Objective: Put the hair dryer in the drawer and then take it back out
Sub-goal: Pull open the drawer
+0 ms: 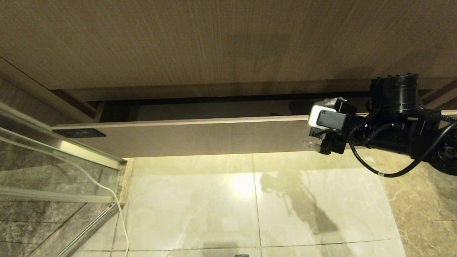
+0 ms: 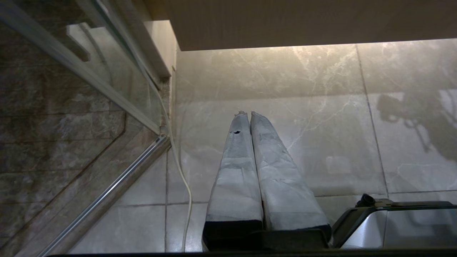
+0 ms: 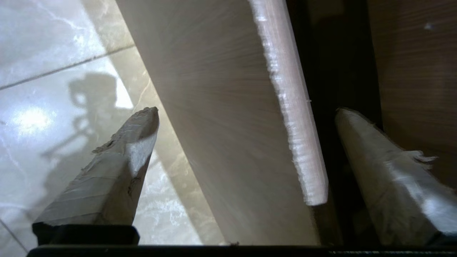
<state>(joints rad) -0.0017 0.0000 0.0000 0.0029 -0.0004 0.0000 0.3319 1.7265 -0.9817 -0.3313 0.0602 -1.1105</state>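
Note:
The drawer (image 1: 200,137) is a wide, light-brown wood-grain front, pulled out a little so a dark gap shows behind its top edge. My right gripper (image 1: 317,142) is at the right part of that front, open. In the right wrist view the right gripper (image 3: 246,111) straddles the drawer front (image 3: 221,150): one fingertip (image 3: 142,121) is on the floor side, the other (image 3: 357,128) in the dark gap behind the top edge (image 3: 289,89). Nothing is held. The hair dryer is out of view. My left gripper (image 2: 247,114) hangs shut over the floor tiles, empty.
A larger wood-grain panel (image 1: 214,43) rises behind the drawer. A glass door with a metal frame (image 1: 53,157) stands at the left, with a white cord (image 1: 107,192) trailing along the pale marble floor (image 1: 214,207). A small dark plate (image 1: 79,133) sits at the drawer front's left end.

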